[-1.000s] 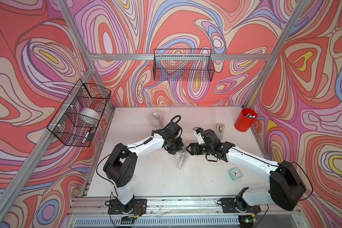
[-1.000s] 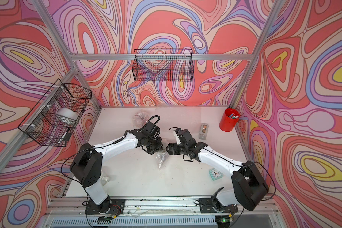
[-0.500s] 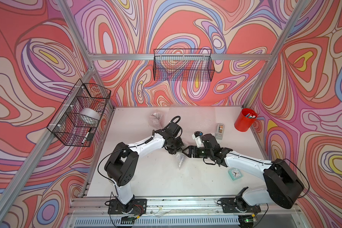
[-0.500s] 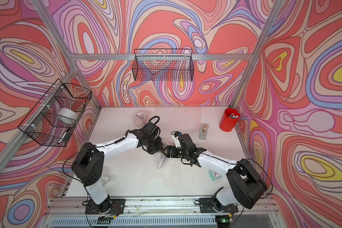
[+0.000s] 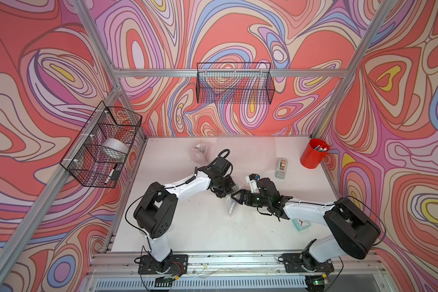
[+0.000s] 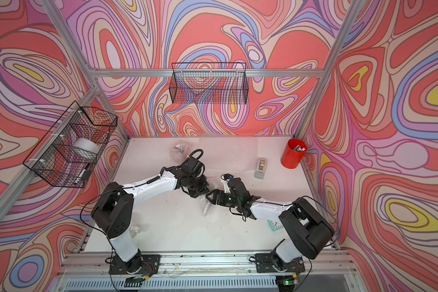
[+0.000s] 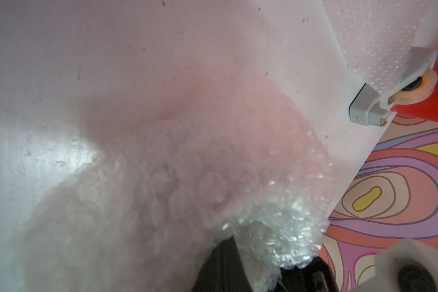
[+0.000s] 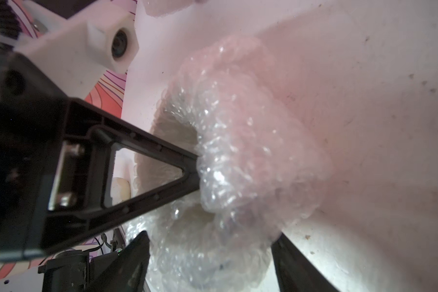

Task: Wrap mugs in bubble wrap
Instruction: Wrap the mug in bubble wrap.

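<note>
A crumpled bundle of bubble wrap [image 5: 232,206] [image 6: 204,206] lies mid-table; whether a mug is inside it I cannot tell. My left gripper [image 5: 226,195] [image 8: 197,163] is shut on a fold of this wrap, which also fills the left wrist view [image 7: 213,197]. My right gripper [image 5: 235,196] [image 8: 210,239] is open and low, its fingers [image 8: 134,260] on either side of the bundle. At the back stands another wrapped bundle [image 5: 199,151] with something pinkish inside. A flat sheet of bubble wrap [image 5: 248,151] lies beside it.
A tape dispenser [image 5: 281,168] and a red pen cup [image 5: 314,153] stand at the back right. A small teal clock [image 5: 301,223] lies under my right forearm. A wire basket [image 5: 104,144] on the left wall holds a white roll; another basket [image 5: 234,83] hangs on the back wall.
My right gripper has swung left and down to the bundle and now straddles it. The left gripper has kept its pinch on the wrap and barely moved.
</note>
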Available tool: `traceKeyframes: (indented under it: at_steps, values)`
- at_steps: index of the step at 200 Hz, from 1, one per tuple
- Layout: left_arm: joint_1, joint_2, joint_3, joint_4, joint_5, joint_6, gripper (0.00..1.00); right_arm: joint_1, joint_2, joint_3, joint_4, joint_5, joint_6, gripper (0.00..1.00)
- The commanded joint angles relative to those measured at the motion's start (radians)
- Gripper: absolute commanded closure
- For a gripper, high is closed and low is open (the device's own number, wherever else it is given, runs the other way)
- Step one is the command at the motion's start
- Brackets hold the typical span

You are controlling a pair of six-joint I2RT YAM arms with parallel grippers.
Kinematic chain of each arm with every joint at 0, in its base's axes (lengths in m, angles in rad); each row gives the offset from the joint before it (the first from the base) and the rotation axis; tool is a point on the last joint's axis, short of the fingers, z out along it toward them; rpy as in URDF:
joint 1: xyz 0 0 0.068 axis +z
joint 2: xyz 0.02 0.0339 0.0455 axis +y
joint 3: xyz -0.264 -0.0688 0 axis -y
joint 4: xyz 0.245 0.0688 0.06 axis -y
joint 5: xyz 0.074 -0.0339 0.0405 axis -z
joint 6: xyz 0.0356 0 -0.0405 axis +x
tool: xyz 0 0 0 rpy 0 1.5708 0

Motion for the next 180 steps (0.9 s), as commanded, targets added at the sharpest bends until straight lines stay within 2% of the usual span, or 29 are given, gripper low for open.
traceKeyframes:
  at_steps: [1,43,86,126,167,180]
  values:
    - [0.004,0.028,-0.023,-0.003,-0.020,-0.014,1.00,0.008,0.010,-0.035,0.137,0.006,0.062,0.24]
    - [0.004,0.033,-0.019,-0.004,-0.018,-0.014,1.00,0.011,0.008,-0.054,0.174,-0.002,0.074,0.21]
    - [0.005,0.036,-0.021,0.000,-0.012,-0.018,1.00,0.024,0.068,-0.040,0.204,0.000,0.097,0.21]
    - [0.004,0.029,-0.024,0.005,-0.009,-0.022,1.00,0.027,0.115,-0.053,0.206,0.069,0.142,0.26]
    - [0.021,-0.005,-0.004,0.021,-0.002,0.018,1.00,0.027,0.086,-0.066,0.131,0.141,0.160,0.30]
    - [0.033,-0.024,0.014,0.015,-0.011,0.053,0.88,0.027,0.077,-0.056,0.101,0.151,0.158,0.30]
